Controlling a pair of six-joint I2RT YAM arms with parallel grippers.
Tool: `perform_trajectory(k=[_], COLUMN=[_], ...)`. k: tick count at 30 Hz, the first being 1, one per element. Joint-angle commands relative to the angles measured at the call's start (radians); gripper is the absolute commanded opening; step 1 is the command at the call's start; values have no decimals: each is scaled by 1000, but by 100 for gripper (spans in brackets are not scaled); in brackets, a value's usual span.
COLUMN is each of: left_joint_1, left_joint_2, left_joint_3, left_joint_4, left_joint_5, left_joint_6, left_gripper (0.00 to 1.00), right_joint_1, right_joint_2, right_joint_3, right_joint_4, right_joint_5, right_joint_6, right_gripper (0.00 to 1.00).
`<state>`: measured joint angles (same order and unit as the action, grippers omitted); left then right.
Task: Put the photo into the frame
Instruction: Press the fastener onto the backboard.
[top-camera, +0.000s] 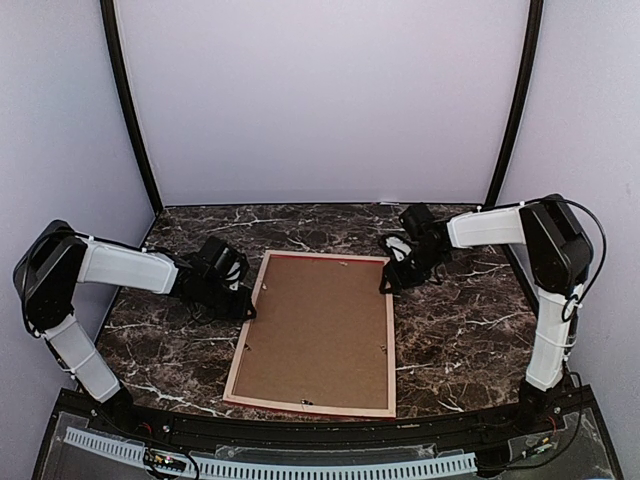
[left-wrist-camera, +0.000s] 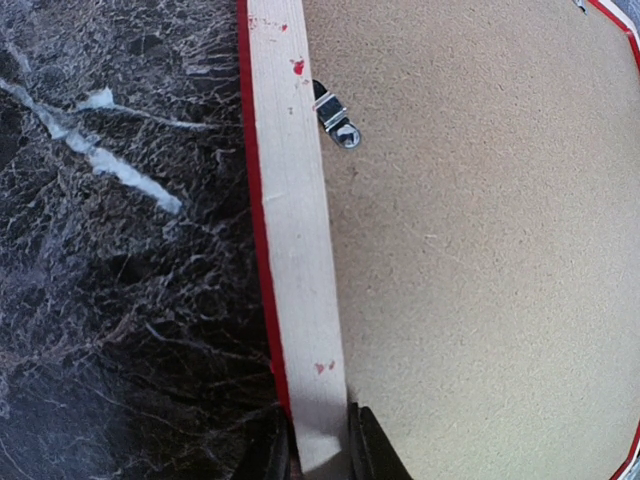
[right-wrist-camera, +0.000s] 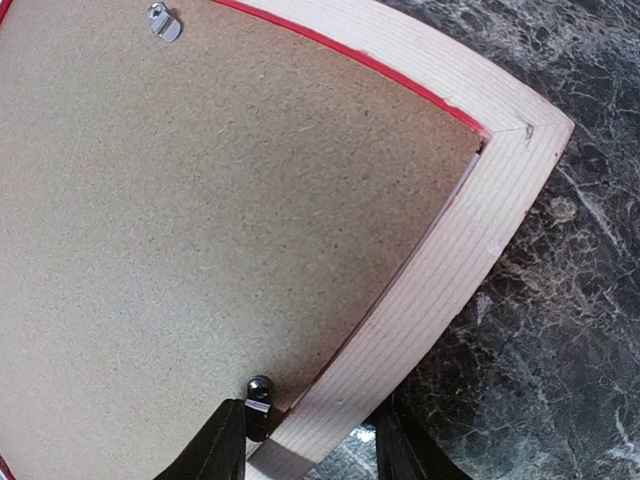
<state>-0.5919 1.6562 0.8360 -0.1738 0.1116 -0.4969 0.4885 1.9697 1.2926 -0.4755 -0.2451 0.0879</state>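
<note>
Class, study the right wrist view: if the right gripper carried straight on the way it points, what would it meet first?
Most likely the frame's pale wooden rail, which runs between the right gripper's fingers near a corner. The backing board lies just beside it; depth is hard to judge.

Claw (left-wrist-camera: 322, 455) clamps the frame (left-wrist-camera: 295, 250) by its pale rail, backing board (left-wrist-camera: 480, 280) alongside.

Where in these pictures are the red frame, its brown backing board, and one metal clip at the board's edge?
frame (left-wrist-camera: 295, 230): left wrist view, on the pale wood back of its rail.
backing board (top-camera: 318, 330): top external view, on its middle.
metal clip (left-wrist-camera: 335, 117): left wrist view, on its tab.
</note>
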Motion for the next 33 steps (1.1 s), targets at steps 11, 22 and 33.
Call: perform_trajectory(k=[11,22,33], left_joint_1=[0,0,-1], left_joint_2=[86,78,83], left_joint_3=[-50,-64,-72], left_joint_4=[-171,-153,-124], left_joint_5=[-9,6,18], left_joint_6=[51,40,14], left_gripper=[20,20,21], right_joint_1=[3,-85,-112], right_joint_2=[52,69,-17], right_joint_3=[5,104,52], right_joint_4=[-32,-4,49], right_joint_5=[181,-71,-129], right_joint_6=[-107,-90,35], right_gripper=[27,43,62])
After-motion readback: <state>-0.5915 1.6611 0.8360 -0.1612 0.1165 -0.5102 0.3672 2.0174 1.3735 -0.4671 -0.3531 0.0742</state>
